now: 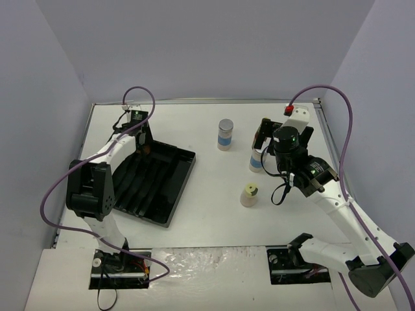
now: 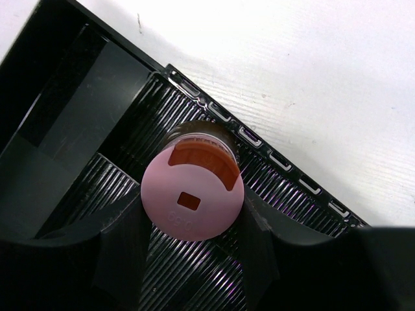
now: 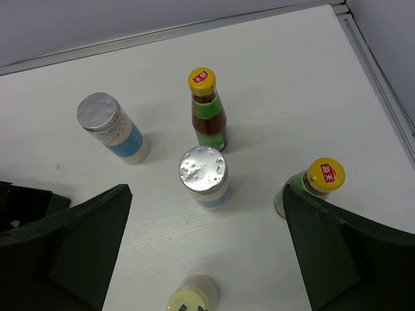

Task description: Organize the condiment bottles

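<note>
My left gripper [image 2: 192,243] is shut on the pink-capped bottle [image 2: 192,197], holding it upright over the ridged floor at the black tray's [image 1: 162,178] far corner. In the top view the left gripper [image 1: 141,137] is at that corner. My right gripper [image 3: 206,194] hangs open, high above a group of bottles. A silver-lidded bottle [image 3: 203,172] stands between its fingers, far below. Another silver-lidded bottle [image 3: 107,123] stands to the left. Two dark bottles with yellow caps [image 3: 207,110] [image 3: 321,178] stand behind and to the right. A pale-yellow-capped bottle [image 3: 191,299] is nearest.
The tray's slotted rim [image 2: 279,159] runs diagonally with white table beyond it. In the top view the right arm [image 1: 283,133] hides the dark bottles. The table's back edge and right rail [image 3: 379,78] lie close to the group of bottles. Purple cables loop over both arms.
</note>
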Action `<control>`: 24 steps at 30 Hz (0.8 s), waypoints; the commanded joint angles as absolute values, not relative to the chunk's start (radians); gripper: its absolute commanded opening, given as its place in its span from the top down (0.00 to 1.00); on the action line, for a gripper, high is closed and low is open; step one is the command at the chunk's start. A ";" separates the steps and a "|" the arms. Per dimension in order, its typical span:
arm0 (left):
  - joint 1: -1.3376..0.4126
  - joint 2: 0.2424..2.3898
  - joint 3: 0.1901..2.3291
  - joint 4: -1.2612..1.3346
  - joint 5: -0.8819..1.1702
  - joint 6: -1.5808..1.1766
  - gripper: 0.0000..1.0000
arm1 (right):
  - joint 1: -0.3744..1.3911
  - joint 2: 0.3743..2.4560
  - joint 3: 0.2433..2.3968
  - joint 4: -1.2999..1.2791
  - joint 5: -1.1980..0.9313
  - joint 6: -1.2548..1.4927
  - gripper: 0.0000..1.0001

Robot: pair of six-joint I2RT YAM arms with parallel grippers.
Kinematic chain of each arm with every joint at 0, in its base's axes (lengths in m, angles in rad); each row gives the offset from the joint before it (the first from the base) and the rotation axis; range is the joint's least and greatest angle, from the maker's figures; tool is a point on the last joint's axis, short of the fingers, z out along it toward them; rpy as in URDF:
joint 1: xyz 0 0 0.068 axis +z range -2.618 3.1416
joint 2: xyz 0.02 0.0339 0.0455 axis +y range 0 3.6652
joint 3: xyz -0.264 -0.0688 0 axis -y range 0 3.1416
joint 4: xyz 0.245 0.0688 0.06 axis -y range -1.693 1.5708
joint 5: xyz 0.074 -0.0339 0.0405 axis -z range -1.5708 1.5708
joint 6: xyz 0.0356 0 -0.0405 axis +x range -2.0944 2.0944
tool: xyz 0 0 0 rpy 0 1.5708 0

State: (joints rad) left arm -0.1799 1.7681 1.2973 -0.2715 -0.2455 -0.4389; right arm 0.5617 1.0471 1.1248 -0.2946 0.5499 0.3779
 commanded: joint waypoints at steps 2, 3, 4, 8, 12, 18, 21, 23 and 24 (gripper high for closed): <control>-0.173 1.766 1.296 -0.159 -0.220 -0.464 0.74 | 0.559 1.023 1.119 -0.230 0.565 0.385 0.00; -0.173 1.766 1.292 -0.158 -0.219 -0.466 0.67 | 0.560 1.022 1.118 -0.229 0.565 0.385 0.00; -0.173 1.765 1.289 -0.160 -0.221 -0.470 0.56 | 0.559 1.021 1.118 -0.229 0.564 0.386 0.00; -0.173 1.755 1.280 -0.163 -0.227 -0.477 0.27 | 0.560 1.020 1.117 -0.230 0.559 0.387 0.00; -0.174 1.726 1.275 -0.183 -0.234 -0.479 0.20 | 0.558 1.021 1.115 -0.230 0.556 0.387 0.00; -0.187 1.611 1.290 -0.276 -0.275 -0.495 0.18 | 0.558 1.022 1.116 -0.229 0.557 0.390 0.00; -0.210 1.544 1.313 -0.391 -0.335 -0.516 0.15 | 0.558 1.025 1.117 -0.230 0.567 0.390 0.00; -0.258 1.468 1.306 -0.425 -0.391 -0.526 0.13 | 0.557 1.028 1.118 -0.230 0.576 0.391 0.00; -0.297 1.427 1.302 -0.444 -0.418 -0.523 0.13 | 0.558 1.032 1.119 -0.230 0.577 0.394 0.00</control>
